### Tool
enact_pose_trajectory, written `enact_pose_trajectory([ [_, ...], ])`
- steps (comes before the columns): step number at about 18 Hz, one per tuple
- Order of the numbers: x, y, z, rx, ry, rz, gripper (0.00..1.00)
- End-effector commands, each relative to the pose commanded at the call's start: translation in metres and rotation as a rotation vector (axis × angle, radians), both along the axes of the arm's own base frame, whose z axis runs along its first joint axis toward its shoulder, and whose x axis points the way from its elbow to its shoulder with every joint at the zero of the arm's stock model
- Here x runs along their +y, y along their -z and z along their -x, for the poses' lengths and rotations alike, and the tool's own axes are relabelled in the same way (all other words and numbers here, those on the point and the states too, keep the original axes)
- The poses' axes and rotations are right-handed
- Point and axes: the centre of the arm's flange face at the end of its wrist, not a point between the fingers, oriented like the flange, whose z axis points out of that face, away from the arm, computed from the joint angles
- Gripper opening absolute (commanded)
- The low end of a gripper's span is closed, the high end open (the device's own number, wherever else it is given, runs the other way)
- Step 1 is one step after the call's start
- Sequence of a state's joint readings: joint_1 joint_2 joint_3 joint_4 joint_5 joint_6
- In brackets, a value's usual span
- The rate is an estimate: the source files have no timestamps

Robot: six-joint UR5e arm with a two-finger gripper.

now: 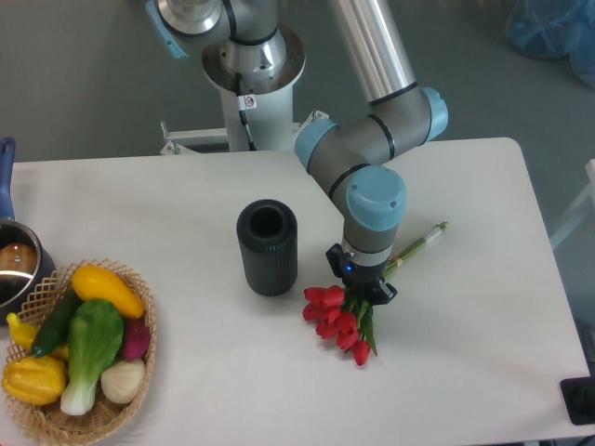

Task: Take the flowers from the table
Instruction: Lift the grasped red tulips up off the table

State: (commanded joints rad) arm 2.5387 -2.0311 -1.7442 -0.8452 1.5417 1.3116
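On the white table (465,353) there were 1 bunch of red tulips (339,321), 1 dark ribbed vase (267,247) standing upright, 1 wicker basket (139,367) with vegetables, and 1 pot (14,265) at the left edge. The arm bent down from above, its wrist pointing straight down. The gripper (364,290) was clenched on the tulips where the green leaves meet the stems, with the red heads just right of the vase and the pale stems reaching up to the right.

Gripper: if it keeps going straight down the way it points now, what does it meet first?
The flowers: the gripper sits right over their stems, pointing down. Under them is the table. How far above them it hangs is unclear.
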Motion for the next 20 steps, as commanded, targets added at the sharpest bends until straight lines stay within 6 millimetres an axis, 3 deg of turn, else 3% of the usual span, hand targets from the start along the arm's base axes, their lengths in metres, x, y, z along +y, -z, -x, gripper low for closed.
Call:
enact_pose_trajectory([
  [20,0.005,-0.073,0.045,0.129,-0.053,-0.061,0.31],
])
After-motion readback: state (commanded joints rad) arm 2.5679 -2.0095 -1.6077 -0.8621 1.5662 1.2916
